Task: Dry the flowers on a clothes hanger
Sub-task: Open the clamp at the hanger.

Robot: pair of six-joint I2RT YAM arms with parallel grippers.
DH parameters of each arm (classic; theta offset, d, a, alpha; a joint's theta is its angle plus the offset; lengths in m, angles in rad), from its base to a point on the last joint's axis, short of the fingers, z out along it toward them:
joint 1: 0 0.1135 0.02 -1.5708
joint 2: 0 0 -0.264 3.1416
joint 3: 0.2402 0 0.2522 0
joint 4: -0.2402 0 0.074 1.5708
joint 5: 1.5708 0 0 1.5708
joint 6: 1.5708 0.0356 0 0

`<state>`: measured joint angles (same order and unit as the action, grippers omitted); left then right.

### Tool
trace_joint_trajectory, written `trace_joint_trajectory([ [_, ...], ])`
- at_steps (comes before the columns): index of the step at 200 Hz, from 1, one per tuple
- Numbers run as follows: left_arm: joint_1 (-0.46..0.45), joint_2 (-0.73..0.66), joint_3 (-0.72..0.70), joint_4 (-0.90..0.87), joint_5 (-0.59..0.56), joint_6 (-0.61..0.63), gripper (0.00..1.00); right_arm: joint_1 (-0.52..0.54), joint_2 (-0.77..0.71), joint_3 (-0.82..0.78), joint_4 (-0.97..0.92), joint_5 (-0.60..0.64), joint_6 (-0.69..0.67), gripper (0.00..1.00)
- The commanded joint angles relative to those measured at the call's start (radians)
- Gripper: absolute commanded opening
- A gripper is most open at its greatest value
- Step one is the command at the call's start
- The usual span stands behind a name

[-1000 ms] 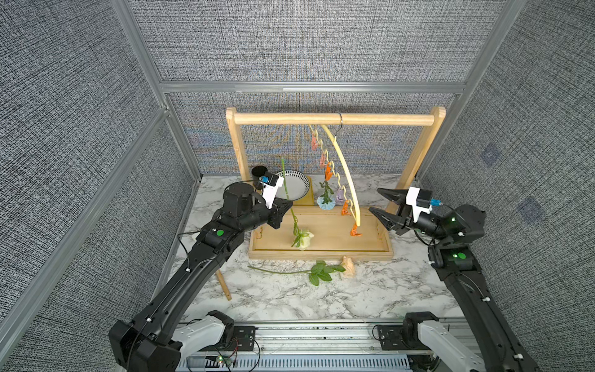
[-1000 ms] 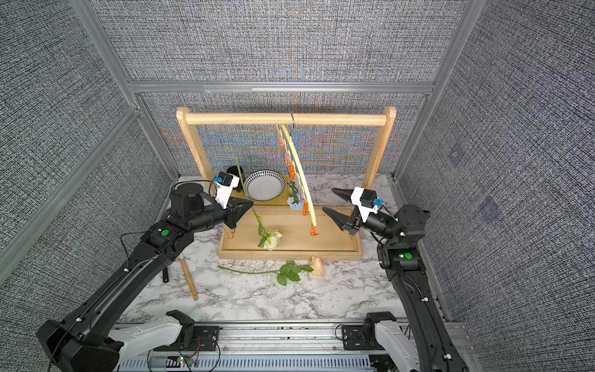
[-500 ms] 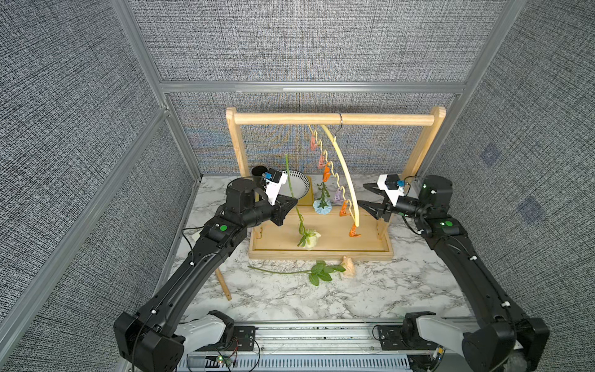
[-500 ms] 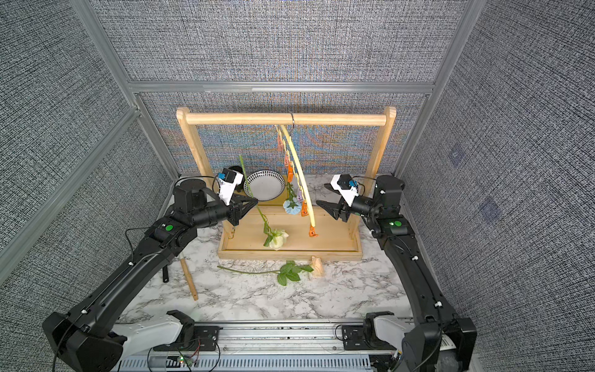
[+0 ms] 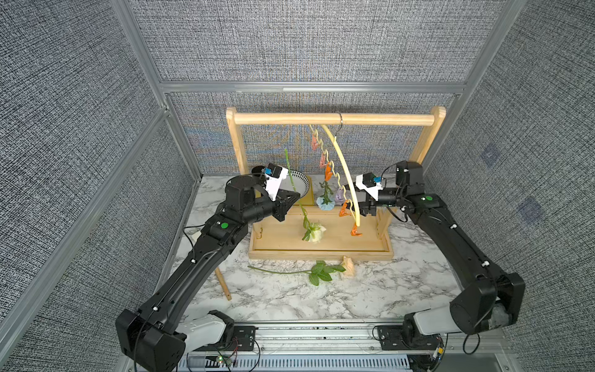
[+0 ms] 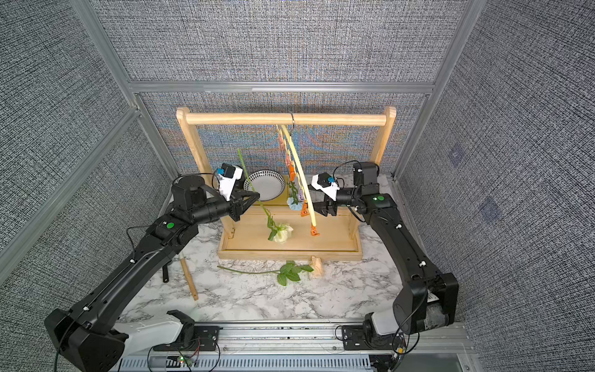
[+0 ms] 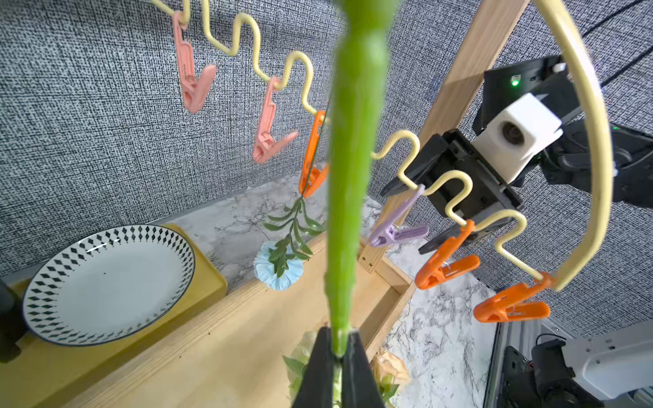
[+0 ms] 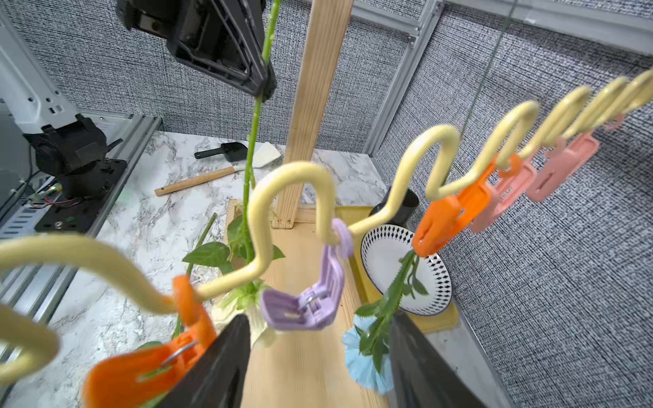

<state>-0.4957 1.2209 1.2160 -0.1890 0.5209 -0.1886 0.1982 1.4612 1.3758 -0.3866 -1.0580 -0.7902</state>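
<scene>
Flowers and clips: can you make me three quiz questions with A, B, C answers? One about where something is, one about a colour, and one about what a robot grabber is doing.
1. Where is the peach rose?
A) on the marble table, in front of the wooden rack
B) in a vase
C) on a chair

2. What colour is the clip holding the blue flower?
A) lilac
B) orange
C) pink

3. What is the left gripper doing?
A) open and empty
B) holding a cup
C) shut on a green stem

Answers:
1 A, it lies flat on the marble by the rack's base.
2 B, an orange clip pinches its stem and it hangs head down.
3 C, its jaws pinch the stem with no gap.
</scene>
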Motion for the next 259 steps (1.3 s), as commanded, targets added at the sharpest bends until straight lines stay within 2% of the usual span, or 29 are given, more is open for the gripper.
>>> trace_joint_trajectory([
  [1,0.0,0.027,0.025,0.049,0.067,0.028,0.02,0.013,0.033,0.053,-0.123,-0.056,-0.083,0.65],
  [62,0.0,0.118,0.075,0.074,0.142,0.014,0.02,0.059,0.085,0.109,-0.157,-0.065,-0.078,0.62],
  [88,-0.001,0.136,0.083,0.094,0.155,0.01,0.02,0.07,0.095,0.121,-0.147,-0.064,-0.055,0.58],
  [165,0.0,0.174,0.085,0.131,0.207,-0.014,0.02,0.09,0.095,0.153,-0.163,-0.059,-0.049,0.58],
  [186,0.0,0.174,0.085,0.131,0.204,-0.014,0.02,0.09,0.092,0.154,-0.154,-0.057,-0.042,0.54],
  [201,0.0,0.173,0.082,0.131,0.202,-0.012,0.02,0.094,0.09,0.154,-0.142,-0.058,-0.03,0.47],
  [259,0.0,0.175,0.081,0.136,0.202,-0.012,0.02,0.125,0.103,0.161,-0.091,-0.027,0.019,0.45],
])
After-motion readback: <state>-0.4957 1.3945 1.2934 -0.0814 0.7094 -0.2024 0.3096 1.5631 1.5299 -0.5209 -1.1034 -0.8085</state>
